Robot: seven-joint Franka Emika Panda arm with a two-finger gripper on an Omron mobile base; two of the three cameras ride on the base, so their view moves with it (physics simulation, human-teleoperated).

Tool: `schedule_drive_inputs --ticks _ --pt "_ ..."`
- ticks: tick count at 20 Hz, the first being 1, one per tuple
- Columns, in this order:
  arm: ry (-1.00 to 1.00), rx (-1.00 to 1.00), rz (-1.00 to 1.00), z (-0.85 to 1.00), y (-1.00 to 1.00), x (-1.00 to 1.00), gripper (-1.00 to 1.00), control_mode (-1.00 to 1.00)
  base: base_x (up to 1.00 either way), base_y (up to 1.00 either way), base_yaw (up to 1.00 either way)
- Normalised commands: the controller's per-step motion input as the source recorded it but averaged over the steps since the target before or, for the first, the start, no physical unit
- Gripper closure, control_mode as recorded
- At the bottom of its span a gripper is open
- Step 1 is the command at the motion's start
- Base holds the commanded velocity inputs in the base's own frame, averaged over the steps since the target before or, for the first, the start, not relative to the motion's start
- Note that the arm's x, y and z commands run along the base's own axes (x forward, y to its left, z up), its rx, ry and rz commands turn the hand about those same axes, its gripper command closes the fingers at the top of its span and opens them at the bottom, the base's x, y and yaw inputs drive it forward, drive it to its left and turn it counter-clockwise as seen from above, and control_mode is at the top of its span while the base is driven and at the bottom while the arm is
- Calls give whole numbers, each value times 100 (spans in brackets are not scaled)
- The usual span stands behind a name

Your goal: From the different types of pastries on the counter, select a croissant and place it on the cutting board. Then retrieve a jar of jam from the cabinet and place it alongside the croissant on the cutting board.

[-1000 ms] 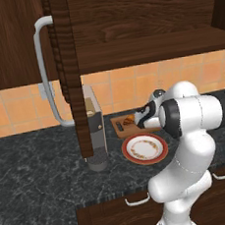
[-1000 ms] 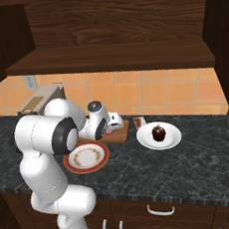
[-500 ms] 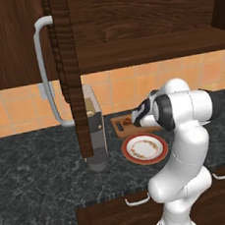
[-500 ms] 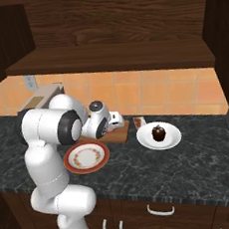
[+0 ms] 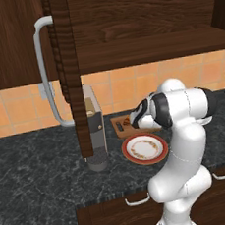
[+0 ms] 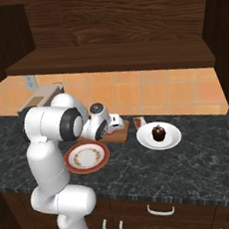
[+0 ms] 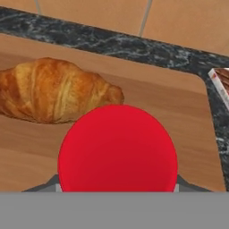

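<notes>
Hand (image 7: 117, 190) around round glossy red jar (image 7: 117, 150)

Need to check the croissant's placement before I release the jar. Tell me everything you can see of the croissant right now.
The croissant is a golden-brown crescent with darker ridged bands and a flaky, glossy crust. It looks whole. It lies flat on the wooden cutting board, its long side running along the board's back part, tapered end toward the red jar. Whether jar and croissant touch cannot be told from above. In the left base view, only a small orange bit shows past the arm.
</notes>
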Motion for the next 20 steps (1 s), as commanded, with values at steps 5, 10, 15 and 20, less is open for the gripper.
schedule_drive_inputs --ticks 5,10,15,20 --pt "0 12 8 0 -32 3 -100 -100 0 0 0" --pt "0 10 7 0 -22 10 -100 -100 0 0 0" --pt "0 5 6 3 -1 0 -100 -100 0 0 0" --pt "0 0 10 21 0 -20 -100 -100 0 0 0"
